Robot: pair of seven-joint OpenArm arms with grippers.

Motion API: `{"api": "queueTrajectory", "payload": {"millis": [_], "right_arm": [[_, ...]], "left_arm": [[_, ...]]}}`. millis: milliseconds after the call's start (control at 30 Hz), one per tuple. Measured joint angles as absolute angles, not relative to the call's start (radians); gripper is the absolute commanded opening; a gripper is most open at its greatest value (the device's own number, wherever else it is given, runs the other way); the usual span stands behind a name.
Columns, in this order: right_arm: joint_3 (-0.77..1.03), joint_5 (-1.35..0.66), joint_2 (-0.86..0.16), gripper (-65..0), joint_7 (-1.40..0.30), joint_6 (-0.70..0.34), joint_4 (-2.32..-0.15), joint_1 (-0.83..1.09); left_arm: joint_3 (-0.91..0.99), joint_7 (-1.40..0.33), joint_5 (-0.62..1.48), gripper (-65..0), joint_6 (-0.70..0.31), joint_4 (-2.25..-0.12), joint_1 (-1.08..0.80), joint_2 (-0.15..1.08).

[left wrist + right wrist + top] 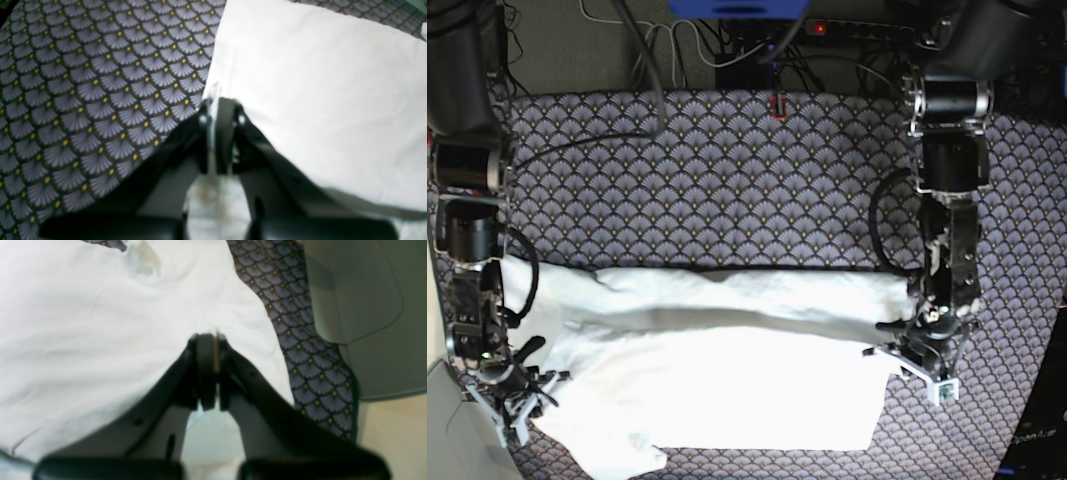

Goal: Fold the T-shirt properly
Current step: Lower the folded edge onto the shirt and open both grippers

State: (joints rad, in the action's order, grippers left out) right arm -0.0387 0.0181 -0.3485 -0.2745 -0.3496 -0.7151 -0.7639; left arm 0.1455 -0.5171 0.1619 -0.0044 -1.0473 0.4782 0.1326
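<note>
Both jaws closed, each pinching the shirt (757, 385), which lies spread across the near worktop (727, 180), one edge raised between them. Pull unevenly and you may skew the fold or slip a corner.

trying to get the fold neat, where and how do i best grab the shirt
Probably the far hem strip of the T-shirt, pinched near both ends from above: it lies as a long flat band along the patterned cloth, its outer edge exposed, so paired grips should keep it straight.

a robotics workspace; scallop-patterned mat (757, 190), trailing cables (642, 45)
</note>
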Motion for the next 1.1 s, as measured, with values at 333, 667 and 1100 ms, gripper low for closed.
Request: {"api": "queueTrajectory", "payload": {"millis": [333, 667, 1100], "right_arm": [[-0.035, 0.127, -0.31, -64.1, -0.243, -0.344, -0.715, -0.756], [-0.035, 0.138, -0.315, -64.1, -0.234, -0.343, -0.715, -0.747], [-0.037, 0.139, -0.29, -64.1, -0.232, -0.343, -0.715, -0.747]], "left_arm": [[0.03, -0.358, 0.161, -64.5, -0.001, -0.928, 0.499, 0.146], [0.009, -0.353, 0.162, -64.4, 0.002, -0.918, 0.496, 0.136], [0.01, -0.35, 0.162, -64.1, 0.003, -0.916, 0.538, 0.141]]}}
